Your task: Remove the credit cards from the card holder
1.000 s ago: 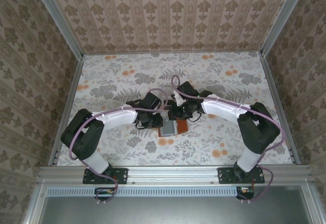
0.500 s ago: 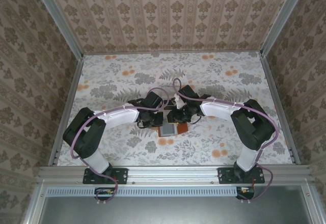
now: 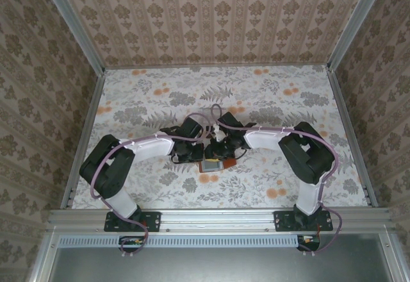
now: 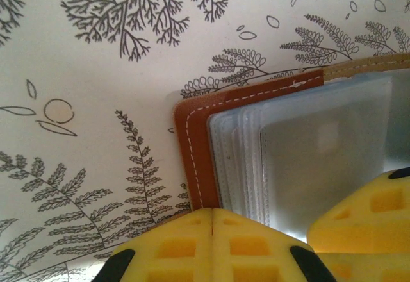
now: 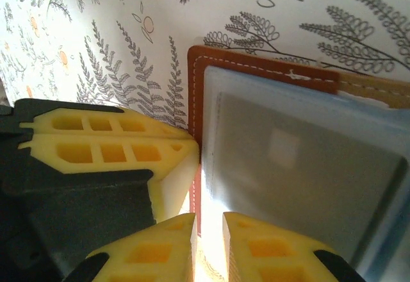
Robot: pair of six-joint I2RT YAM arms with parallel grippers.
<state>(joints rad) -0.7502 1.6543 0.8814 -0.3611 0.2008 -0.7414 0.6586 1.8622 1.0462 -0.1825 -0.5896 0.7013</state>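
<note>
An aluminium rail [image 3: 218,216] runs along the near edge, and beyond it the surface [image 3: 147,109] is covered in a fern and flower print in grey and orange. Patterned beige walls [image 3: 211,19] close it in on three sides. The card holder [image 3: 216,165] lies open and flat near the middle of the surface, with both arms bent in over it. A grey card [image 5: 301,166] sits in its top pale-blue pocket. The left end effector [image 4: 211,221] has its yellow pads pressed together at the holder's brown edge. The right end effector [image 5: 209,227] hangs just beside it with a narrow gap over that same edge; whether it pinches anything cannot be told.
</note>
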